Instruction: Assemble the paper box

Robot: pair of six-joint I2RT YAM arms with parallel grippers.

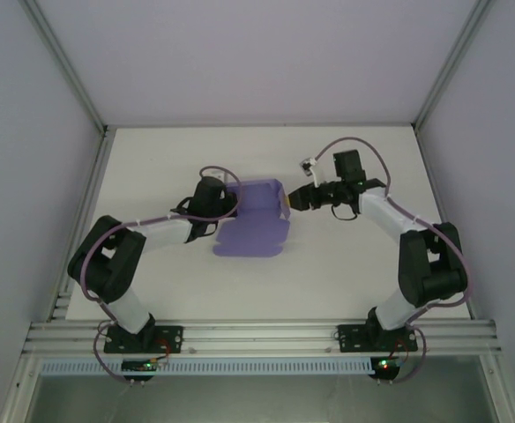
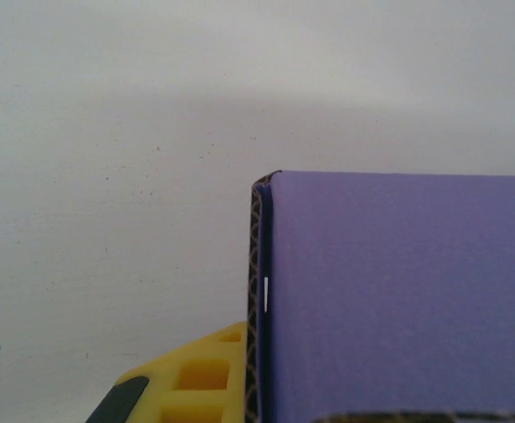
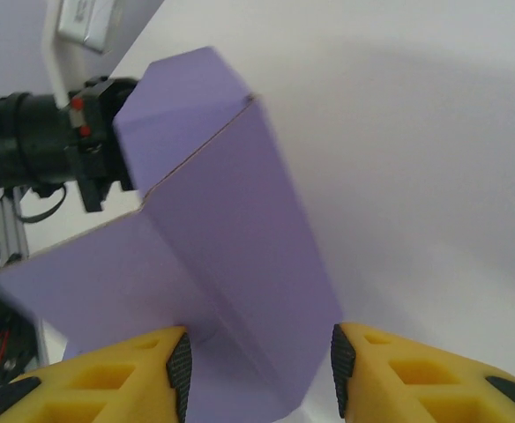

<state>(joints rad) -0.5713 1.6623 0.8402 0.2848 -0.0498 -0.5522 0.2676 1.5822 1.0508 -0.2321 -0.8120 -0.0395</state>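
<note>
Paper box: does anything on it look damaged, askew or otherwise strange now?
Nothing stands out. The box is only half folded: one wide flap is spread open on its near side, and no tear or crush shows. The right tool is open, with the box's card between its fingers.

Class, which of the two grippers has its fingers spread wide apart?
The right gripper: its yellow fingers stand apart, the paper box between them; the left gripper has a pad flat against the card.
</note>
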